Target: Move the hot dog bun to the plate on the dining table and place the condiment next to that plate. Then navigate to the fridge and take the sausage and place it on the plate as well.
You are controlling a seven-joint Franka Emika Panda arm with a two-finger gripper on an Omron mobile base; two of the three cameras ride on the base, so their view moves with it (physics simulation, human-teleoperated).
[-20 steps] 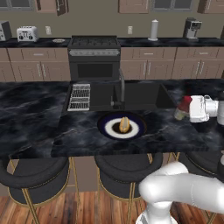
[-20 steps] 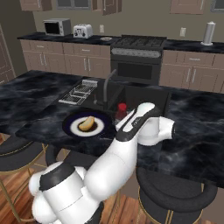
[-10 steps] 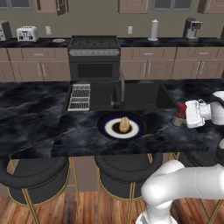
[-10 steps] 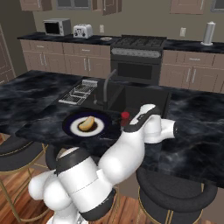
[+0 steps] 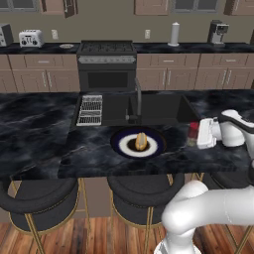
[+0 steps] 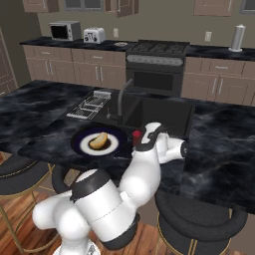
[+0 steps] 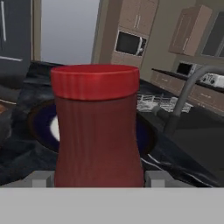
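A hot dog bun (image 5: pixel 141 142) (image 6: pixel 99 141) lies on a dark-rimmed white plate (image 5: pixel 119 142) (image 6: pixel 78 143) at the front of the black marble dining counter. My gripper (image 5: pixel 200 134) (image 6: pixel 142 141) (image 7: pixel 98 179) is shut on the condiment, a red bottle with a red cap (image 5: pixel 193 133) (image 6: pixel 136 138) (image 7: pixel 97 127). The bottle is upright, low over the counter just to the right of the plate. I cannot tell whether its base touches the surface. In the hand view the plate's rim (image 7: pixel 40 123) shows right behind the bottle. The sausage is out of view.
A sink (image 5: pixel 158 106) with a tall faucet (image 5: pixel 137 99) (image 7: pixel 186 94) lies just behind the plate, and a wire dish rack (image 5: pixel 90 109) is to its left. Round stools (image 5: pixel 42 198) stand along the counter's front edge. A stove (image 5: pixel 106 64) lines the back wall.
The arm has carried the red bottle leftward along the counter, from well right of the plate to just beside it. The bun and plate have not moved.
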